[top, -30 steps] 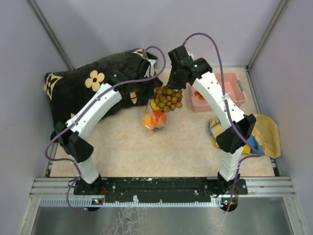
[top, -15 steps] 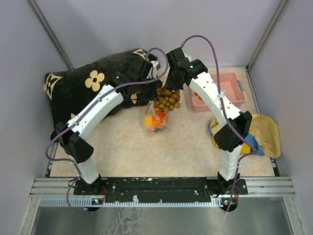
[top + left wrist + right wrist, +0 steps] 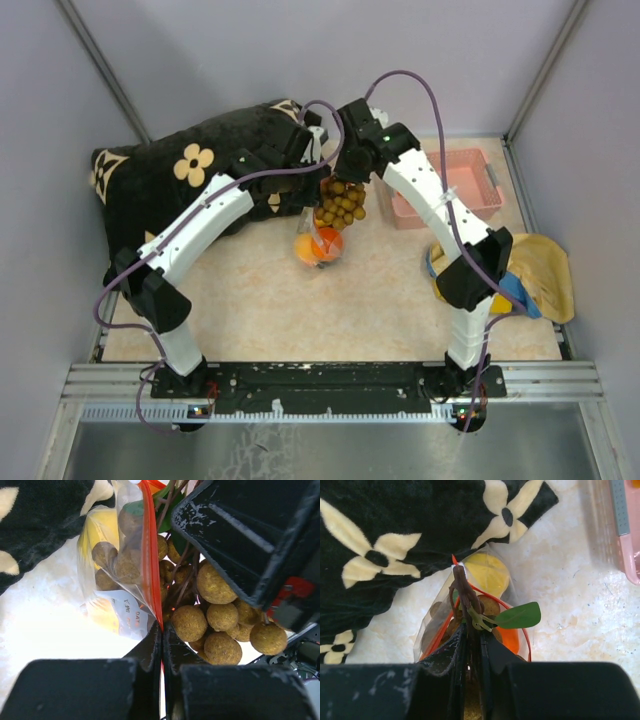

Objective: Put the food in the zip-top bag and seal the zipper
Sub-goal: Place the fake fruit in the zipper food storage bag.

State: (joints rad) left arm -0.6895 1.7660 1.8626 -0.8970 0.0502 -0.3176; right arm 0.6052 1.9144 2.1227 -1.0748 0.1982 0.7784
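The clear zip-top bag [image 3: 318,243] hangs upright over the table's middle with an orange fruit and a yellow fruit [image 3: 487,575] inside. My left gripper [image 3: 310,180] is shut on the bag's orange-red zipper strip [image 3: 150,565], pinched at my fingertips [image 3: 162,628]. My right gripper [image 3: 352,170] is shut on the brown stem [image 3: 464,592] of the bunch of tan-brown balls [image 3: 341,202], which has a green leaf [image 3: 517,616]. The bunch hangs at the bag's open mouth. Some balls [image 3: 107,555] show through the plastic; others [image 3: 220,617] hang outside beside the strip.
A black cushion with cream flowers [image 3: 180,175] lies at the back left, close behind the bag. A pink basket [image 3: 465,185] stands at the back right. A yellow-and-blue cloth [image 3: 535,275] lies by the right wall.
My right gripper has kept the bunch over the bag's mouth. The bag has stayed about as it was under my left gripper.
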